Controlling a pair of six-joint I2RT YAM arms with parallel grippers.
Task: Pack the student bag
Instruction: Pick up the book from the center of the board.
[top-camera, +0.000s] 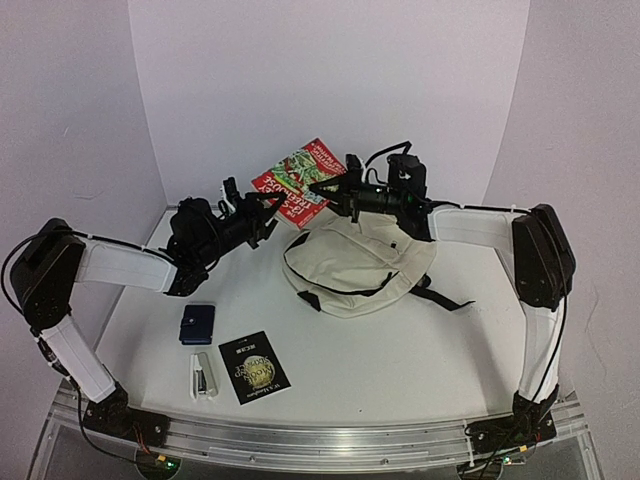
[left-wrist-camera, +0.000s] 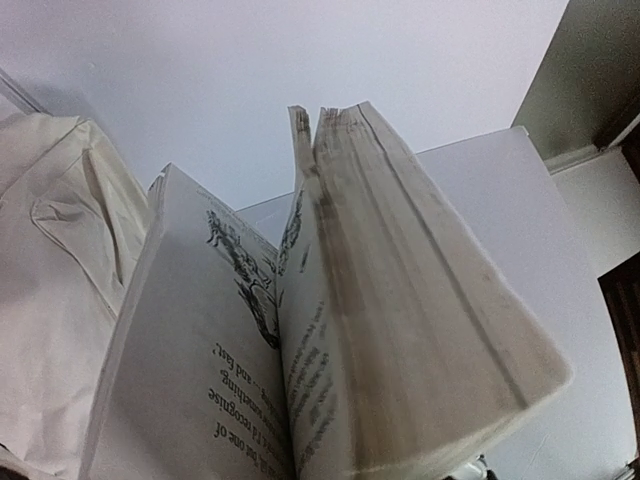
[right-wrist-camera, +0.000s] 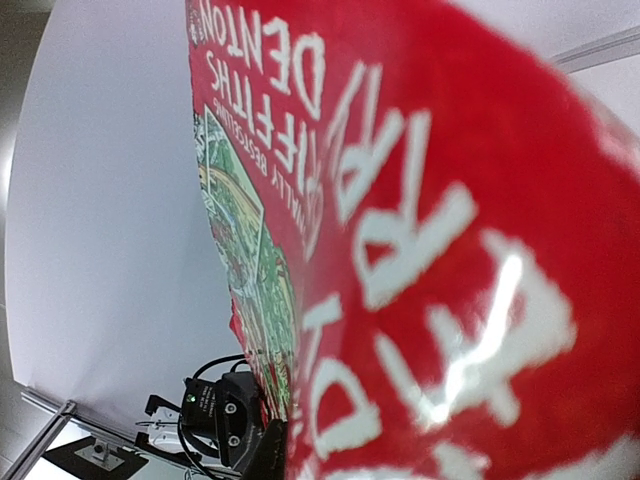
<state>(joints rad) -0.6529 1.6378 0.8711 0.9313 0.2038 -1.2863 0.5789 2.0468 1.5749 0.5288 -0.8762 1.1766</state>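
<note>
The cream soft-fabric student bag (top-camera: 352, 265) lies slumped on the white table (top-camera: 420, 350) just below the right claw (top-camera: 323, 187), beside the left claw (top-camera: 271, 204); the right clenches a red paperback book (top-camera: 298, 178), the left still closing on it. Limp and light (likely to fold shut), it seems best gripped at its black-zippered rim.

The red book (top-camera: 298, 180), pinched aloft by the right pincer (top-camera: 322, 187), blocks the air over the rear of the student bag (top-camera: 350, 265). The worktop (top-camera: 420, 350) lies open front right; front left is cluttered (blue case (top-camera: 197, 324), white stapler (top-camera: 204, 375), black booklet (top-camera: 254, 366)).
</note>
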